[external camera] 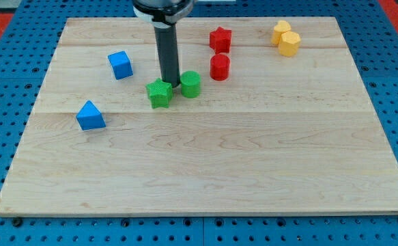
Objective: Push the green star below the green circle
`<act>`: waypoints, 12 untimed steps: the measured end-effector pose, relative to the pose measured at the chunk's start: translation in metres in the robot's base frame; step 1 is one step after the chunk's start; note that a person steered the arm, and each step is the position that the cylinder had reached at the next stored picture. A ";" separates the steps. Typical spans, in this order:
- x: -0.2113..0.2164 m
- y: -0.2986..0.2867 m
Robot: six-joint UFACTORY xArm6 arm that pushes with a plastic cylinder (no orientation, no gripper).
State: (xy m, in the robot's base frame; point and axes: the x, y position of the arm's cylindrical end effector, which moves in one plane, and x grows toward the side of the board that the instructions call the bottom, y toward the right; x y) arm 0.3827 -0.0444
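Observation:
The green star lies on the wooden board, just to the left of and slightly below the green circle. The two are close, with a narrow gap between them. My tip stands at the star's upper right edge, in the gap between star and circle, and seems to touch the star. The rod comes down from the view's top.
A red star and a red cylinder lie right of the rod. Two yellow blocks sit at the top right. A blue cube and a blue triangle lie to the left. The board rests on a blue pegboard.

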 end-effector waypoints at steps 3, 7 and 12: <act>0.019 0.042; 0.026 -0.061; 0.033 -0.077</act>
State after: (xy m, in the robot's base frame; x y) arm 0.4161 -0.1211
